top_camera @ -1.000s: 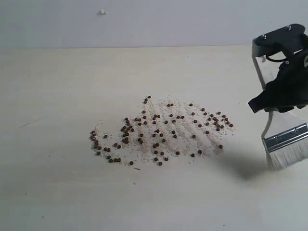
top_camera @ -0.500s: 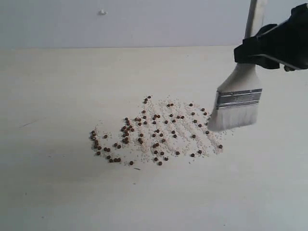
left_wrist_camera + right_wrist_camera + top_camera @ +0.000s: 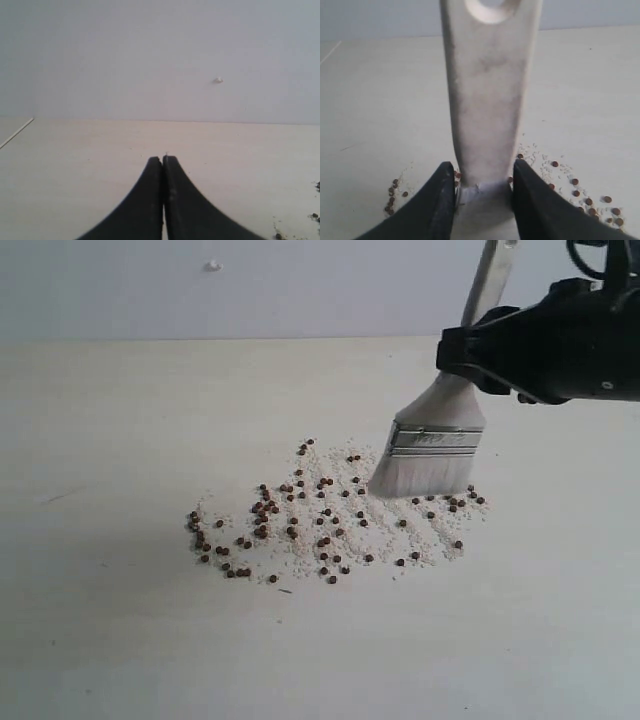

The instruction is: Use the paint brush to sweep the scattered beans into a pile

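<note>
Small reddish-brown beans (image 3: pixel 325 515) lie scattered with whitish crumbs over the middle of the pale table, not gathered into one pile. My right gripper (image 3: pixel 480 345) is shut on the pale wooden handle of the paint brush (image 3: pixel 432 445); its cream bristles hang at the right part of the scatter, over the beans, with a few beans (image 3: pixel 460 502) to their right. In the right wrist view the handle (image 3: pixel 487 95), with its hole at the end, stands between both black fingers, with beans (image 3: pixel 580 190) beyond. My left gripper (image 3: pixel 163 159) is shut, holding nothing, with a few beans (image 3: pixel 315 216) at the frame edge.
The pale table (image 3: pixel 120 440) runs back to a grey wall (image 3: pixel 300 285) with a small white speck (image 3: pixel 213 265) on it. Bare tabletop lies on all sides of the scatter.
The right gripper has carried the brush from the right edge of the table leftward, bringing the bristles over the right part of the scatter. The beans have not visibly shifted.
</note>
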`<state>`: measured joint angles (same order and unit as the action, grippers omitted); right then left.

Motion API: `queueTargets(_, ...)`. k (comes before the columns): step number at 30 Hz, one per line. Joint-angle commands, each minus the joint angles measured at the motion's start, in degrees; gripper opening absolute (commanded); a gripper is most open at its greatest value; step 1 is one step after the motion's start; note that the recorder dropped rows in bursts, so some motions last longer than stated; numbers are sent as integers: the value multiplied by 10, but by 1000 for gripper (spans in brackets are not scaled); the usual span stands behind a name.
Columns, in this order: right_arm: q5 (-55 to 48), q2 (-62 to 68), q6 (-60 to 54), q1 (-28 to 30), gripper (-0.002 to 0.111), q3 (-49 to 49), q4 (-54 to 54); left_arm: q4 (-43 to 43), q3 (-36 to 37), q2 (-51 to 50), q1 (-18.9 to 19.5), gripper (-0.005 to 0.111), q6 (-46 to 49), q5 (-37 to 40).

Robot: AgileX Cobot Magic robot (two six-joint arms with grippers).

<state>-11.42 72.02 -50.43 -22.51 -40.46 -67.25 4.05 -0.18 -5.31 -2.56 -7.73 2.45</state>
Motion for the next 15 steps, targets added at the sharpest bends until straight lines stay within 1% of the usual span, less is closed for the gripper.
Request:
queueTargets(1, 46, 49, -7, -40, 0, -27, -6, 5, 2, 0, -4, 0, 7, -7)
queueTargets(3, 70, 77, -7, -62, 0, -43, -6, 5, 2, 0, -4, 0, 9, -40)
queueTargets(4, 77, 89, -7, -72, 0, -51, -6, 3, 2, 0, -4, 0, -6, -64)
queueTargets(7, 83, 131, -6, -92, 0, -85, -6, 3, 2, 0, -4, 0, -100, -114)
queueTargets(12, 84, 173, -4, -115, 0, -130, -6, 3, 2, 0, -4, 0, -240, -146)
queueTargets(13, 83, 177, -4, -115, 0, -135, -6, 3, 2, 0, -4, 0, -256, -148)
queueTargets(15, 82, 186, -5, -115, 0, -146, -6, 3, 2, 0, -4, 0, -253, -156)
